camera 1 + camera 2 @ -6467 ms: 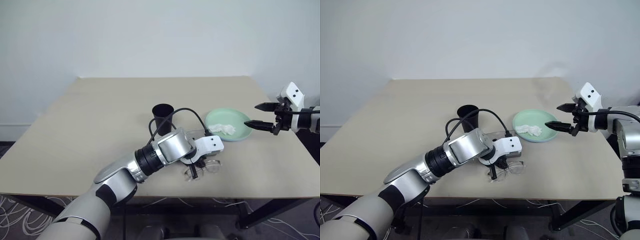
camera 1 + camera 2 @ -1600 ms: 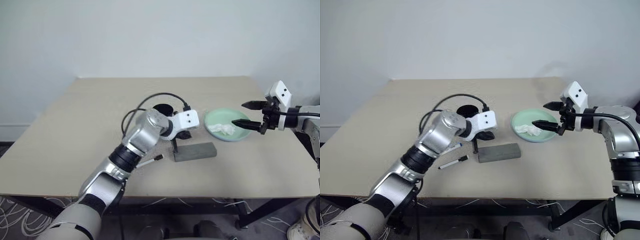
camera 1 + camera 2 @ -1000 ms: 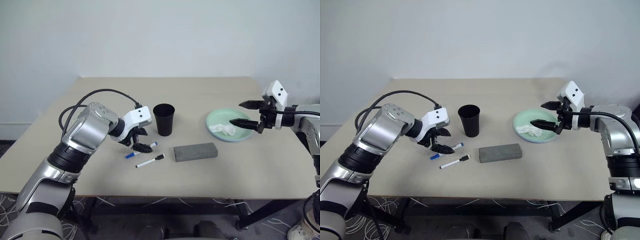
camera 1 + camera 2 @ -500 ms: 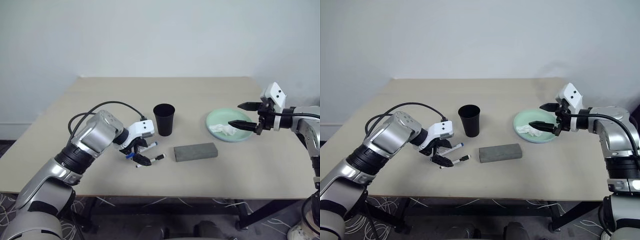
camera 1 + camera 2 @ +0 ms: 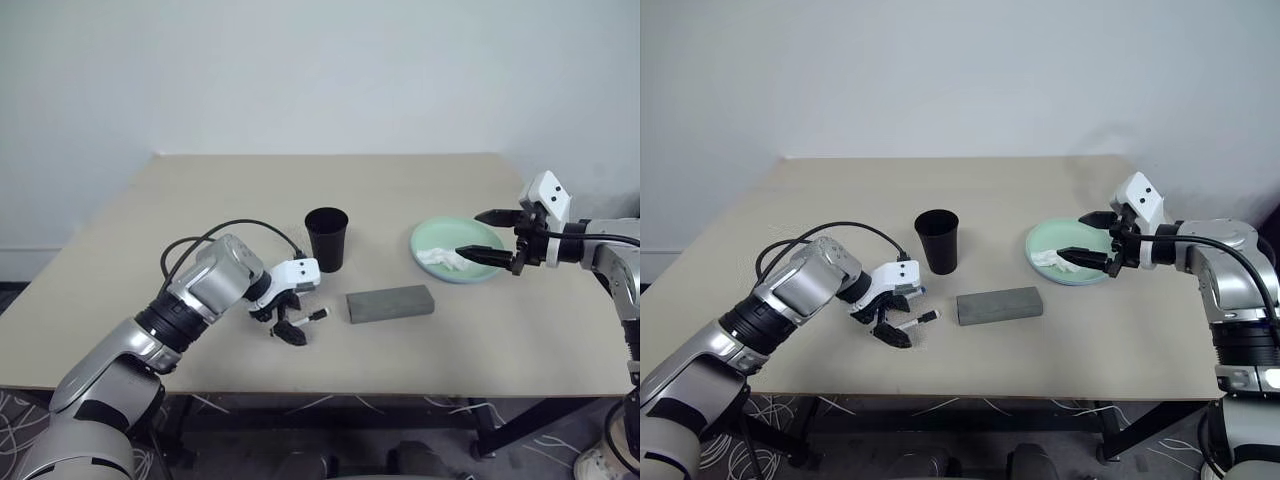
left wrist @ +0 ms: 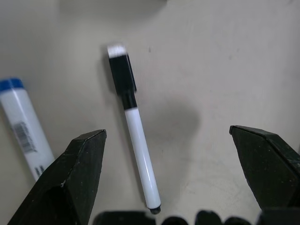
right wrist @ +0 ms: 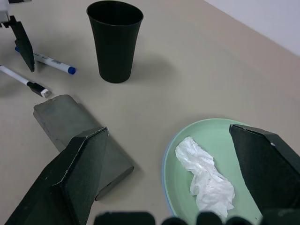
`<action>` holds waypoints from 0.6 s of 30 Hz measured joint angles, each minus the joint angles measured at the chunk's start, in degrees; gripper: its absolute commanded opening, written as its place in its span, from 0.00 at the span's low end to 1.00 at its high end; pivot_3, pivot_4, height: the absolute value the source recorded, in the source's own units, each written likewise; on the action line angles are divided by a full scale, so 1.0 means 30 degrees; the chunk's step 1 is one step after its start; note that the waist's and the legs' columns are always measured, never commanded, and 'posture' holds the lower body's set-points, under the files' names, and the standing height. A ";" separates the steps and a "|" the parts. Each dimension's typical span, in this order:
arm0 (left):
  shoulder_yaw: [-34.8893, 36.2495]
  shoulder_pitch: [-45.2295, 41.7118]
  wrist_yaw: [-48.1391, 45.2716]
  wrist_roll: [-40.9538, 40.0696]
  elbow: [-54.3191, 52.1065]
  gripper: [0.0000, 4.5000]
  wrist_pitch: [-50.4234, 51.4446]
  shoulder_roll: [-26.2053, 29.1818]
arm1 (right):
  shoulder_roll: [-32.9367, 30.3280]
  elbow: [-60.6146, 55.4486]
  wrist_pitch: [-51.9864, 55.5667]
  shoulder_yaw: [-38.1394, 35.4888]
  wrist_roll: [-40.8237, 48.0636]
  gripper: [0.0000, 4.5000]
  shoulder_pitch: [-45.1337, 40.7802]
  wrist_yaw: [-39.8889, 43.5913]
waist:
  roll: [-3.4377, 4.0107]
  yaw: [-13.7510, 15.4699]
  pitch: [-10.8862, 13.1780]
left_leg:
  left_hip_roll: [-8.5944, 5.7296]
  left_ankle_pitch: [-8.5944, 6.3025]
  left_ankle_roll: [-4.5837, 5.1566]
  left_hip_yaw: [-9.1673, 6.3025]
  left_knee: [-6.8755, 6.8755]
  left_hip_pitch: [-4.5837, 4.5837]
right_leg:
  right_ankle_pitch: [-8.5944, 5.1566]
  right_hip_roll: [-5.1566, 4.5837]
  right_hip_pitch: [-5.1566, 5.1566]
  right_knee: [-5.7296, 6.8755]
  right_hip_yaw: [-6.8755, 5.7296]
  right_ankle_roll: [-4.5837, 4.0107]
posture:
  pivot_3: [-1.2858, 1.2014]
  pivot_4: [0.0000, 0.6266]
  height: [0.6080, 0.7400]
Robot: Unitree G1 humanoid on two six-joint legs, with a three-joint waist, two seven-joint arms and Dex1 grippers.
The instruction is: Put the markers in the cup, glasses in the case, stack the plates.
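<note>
A beige table was seen from above. The left gripper was poised, jaws spread wide and empty, directly over the black-capped marker, which lay flat between its fingers. The blue-capped marker lay just beside it, outside one finger. The black cup stood upright nearby, and the grey case, closed, was set just beyond the markers. The glasses could not be seen, possibly being inside the case.

The marker was judged light, stiff and smooth, likely to roll or slip; a hold across the white barrel near its middle would seem safest. The cup, also light, might be tipped if knocked at the rim.

The right gripper was held open and empty above the near rim of the mint-green plate, on which a crumpled tissue rested. A blue edge appeared beneath that plate, though this was hard to confirm. Open tabletop was left between markers and cup; the table's front edge lay close behind the left gripper.
</note>
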 measured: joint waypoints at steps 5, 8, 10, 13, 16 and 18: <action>-0.0487 -0.0001 0.0016 0.0287 0.0434 0.86 -0.0019 -0.0053 | 0.0001 -0.0082 0.0029 0.0001 0.0091 1.00 0.0005 -0.0043 | 0.0000 0.0004 0.0000 | 0.0000 0.0029 0.0051 -0.0001 0.0002 -0.0001 | 0.0000 -0.0001 0.0002 -0.0001 -0.0001 0.0001 | 0.52 0.00 0.94; -0.0486 -0.0001 0.0043 0.0443 0.0557 0.63 -0.0023 -0.0227 | 0.0001 -0.0139 0.0042 0.0002 0.0126 1.00 0.0006 -0.0100 | 0.0000 0.0006 -0.0001 | 0.0000 0.0029 0.0052 -0.0001 -0.0002 0.0001 | 0.0000 -0.0003 0.0004 -0.0007 0.0001 0.0000 | 0.52 0.00 0.94; -0.0479 -0.0001 0.0100 0.0542 0.0648 0.47 -0.0035 -0.0363 | 0.0001 -0.0167 0.0054 0.0002 0.0210 1.00 0.0005 -0.0113 | 0.0001 0.0006 -0.0002 | 0.0000 0.0029 0.0053 -0.0001 -0.0003 0.0001 | 0.0000 -0.0003 0.0003 -0.0007 0.0001 0.0000 | 0.52 0.00 0.94; -0.0473 0.0000 0.0149 0.0566 0.0750 0.22 -0.0045 -0.0490 | 0.0001 -0.0222 0.0070 0.0002 0.0247 1.00 0.0005 -0.0113 | 0.0001 0.0008 -0.0002 | 0.0000 0.0028 0.0054 0.0000 -0.0004 0.0001 | 0.0000 -0.0005 0.0003 -0.0008 0.0002 0.0000 | 0.52 0.00 0.94; -0.0474 0.0012 0.0221 0.0606 0.0796 0.01 -0.0050 -0.0695 | 0.0000 -0.0267 0.0073 0.0003 0.0259 1.00 0.0005 -0.0111 | 0.0001 0.0008 -0.0002 | -0.0001 0.0028 0.0054 0.0001 -0.0001 0.0000 | 0.0000 -0.0005 0.0004 -0.0007 0.0002 0.0001 | 0.52 0.00 0.94; -0.0474 0.0012 0.0262 0.0615 0.0795 0.01 -0.0051 -0.0735 | 0.0000 -0.0284 0.0087 0.0007 0.0261 1.00 0.0005 -0.0110 | 0.0003 0.0009 -0.0003 | -0.0001 0.0028 0.0053 0.0000 -0.0001 0.0002 | 0.0000 -0.0007 0.0006 -0.0007 0.0002 0.0001 | 0.52 0.00 0.94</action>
